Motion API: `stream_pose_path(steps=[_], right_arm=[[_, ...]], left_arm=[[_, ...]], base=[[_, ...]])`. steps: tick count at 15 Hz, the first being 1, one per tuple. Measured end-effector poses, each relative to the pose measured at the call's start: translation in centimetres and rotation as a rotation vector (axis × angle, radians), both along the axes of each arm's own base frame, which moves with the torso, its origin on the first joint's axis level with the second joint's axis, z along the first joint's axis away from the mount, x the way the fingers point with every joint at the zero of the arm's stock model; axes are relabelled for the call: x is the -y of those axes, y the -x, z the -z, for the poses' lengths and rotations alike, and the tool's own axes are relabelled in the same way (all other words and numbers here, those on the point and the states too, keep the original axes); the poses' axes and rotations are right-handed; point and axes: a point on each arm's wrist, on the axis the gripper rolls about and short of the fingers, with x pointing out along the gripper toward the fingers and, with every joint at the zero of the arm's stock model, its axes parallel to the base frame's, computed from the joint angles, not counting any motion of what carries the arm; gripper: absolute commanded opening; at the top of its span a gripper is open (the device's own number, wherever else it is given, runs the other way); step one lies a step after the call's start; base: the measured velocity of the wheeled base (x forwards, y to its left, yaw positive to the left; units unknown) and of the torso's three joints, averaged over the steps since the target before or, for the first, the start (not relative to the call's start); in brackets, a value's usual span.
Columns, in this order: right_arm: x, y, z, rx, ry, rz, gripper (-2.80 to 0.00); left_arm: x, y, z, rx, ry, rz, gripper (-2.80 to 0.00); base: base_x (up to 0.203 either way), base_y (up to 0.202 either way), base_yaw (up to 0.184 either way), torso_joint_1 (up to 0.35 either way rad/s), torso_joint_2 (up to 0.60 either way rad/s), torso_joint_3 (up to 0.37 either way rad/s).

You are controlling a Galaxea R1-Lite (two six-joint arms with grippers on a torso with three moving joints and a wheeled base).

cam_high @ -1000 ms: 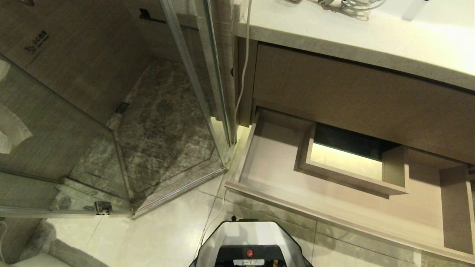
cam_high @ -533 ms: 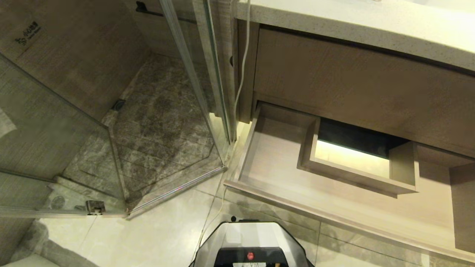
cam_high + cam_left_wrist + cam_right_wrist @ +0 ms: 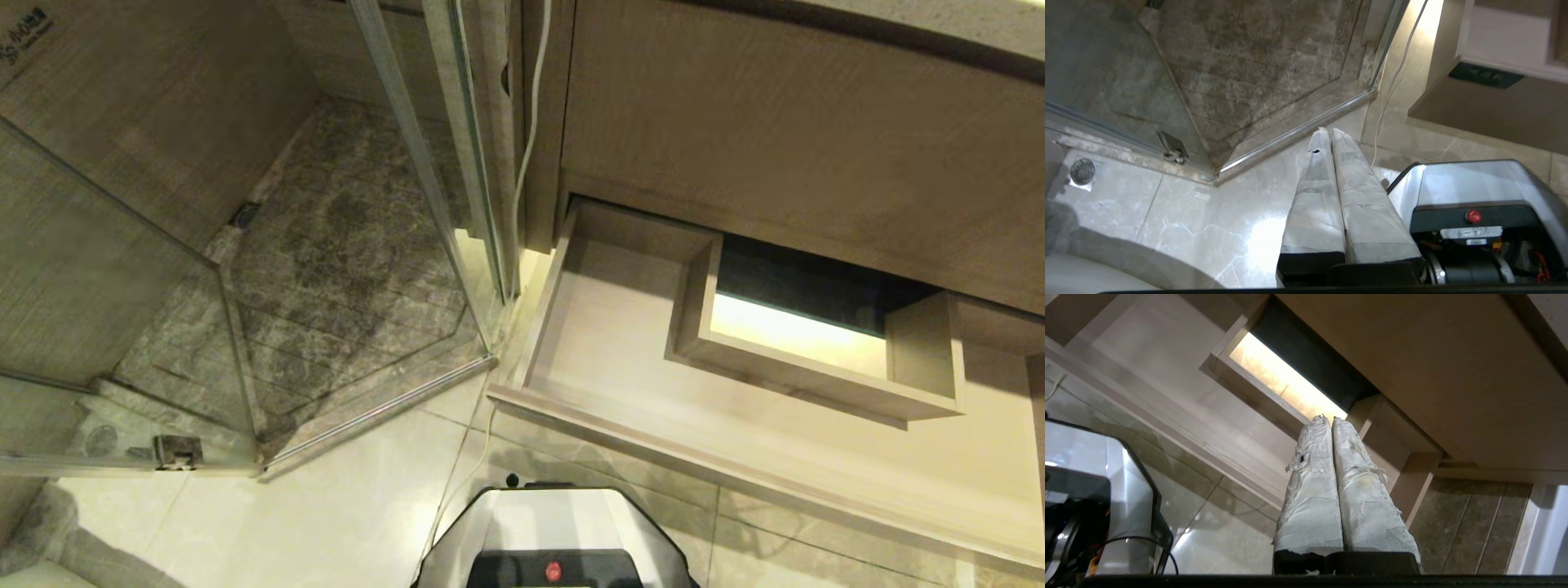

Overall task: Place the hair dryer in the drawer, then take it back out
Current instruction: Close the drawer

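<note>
The drawer stands pulled out below the taller plain wood-grain panel of the vanity, and its light wood-grain floor is exposed to the head view. Inside the drawer, a boxed square cutout sits toward the rear, framed by low wooden walls; a brightly lit surface shows through its opening. The hair dryer appears in none of the three views, and the visible part of the drawer floor carries no object. In the left wrist view, the small dark label is seen at one corner of the drawer front. The left gripper hangs over the pale tiled floor, beside the robot base, with its jaws pressed together and holding nothing. The right gripper points toward the drawer, its tips lined up with the near corner of the boxed cutout in the right wrist view; its jaws are likewise closed flat against each other and hold nothing. Neither gripper is within the head view. To the robot's left of the drawer, a glass shower enclosure with a metal frame stands over dark stone tiles. A thin white cord runs down the gap between the enclosure and the vanity and continues onto the floor.
</note>
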Motion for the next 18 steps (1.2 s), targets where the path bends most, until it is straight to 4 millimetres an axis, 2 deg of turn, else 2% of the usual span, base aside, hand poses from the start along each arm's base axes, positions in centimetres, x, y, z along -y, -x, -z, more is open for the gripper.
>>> stream_pose_path(steps=[3, 18], right_arm=[[-0.01, 0.09, 0.11, 0.002, 0.001, -0.002, -2.8], [0.02, -0.01, 0.41, -0.01, -0.002, -0.003, -2.8]], left_arm=[[0.0, 0.0, 0.0, 0.0, 0.0, 0.0, -2.8], [0.0, 0.0, -0.01, 0.001, 0.0, 0.0, -2.8]], base=[[0.0, 0.0, 0.0, -0.163, 0.4, 0.252], [0.0, 0.0, 0.0, -0.049, 0.38, 0.339]])
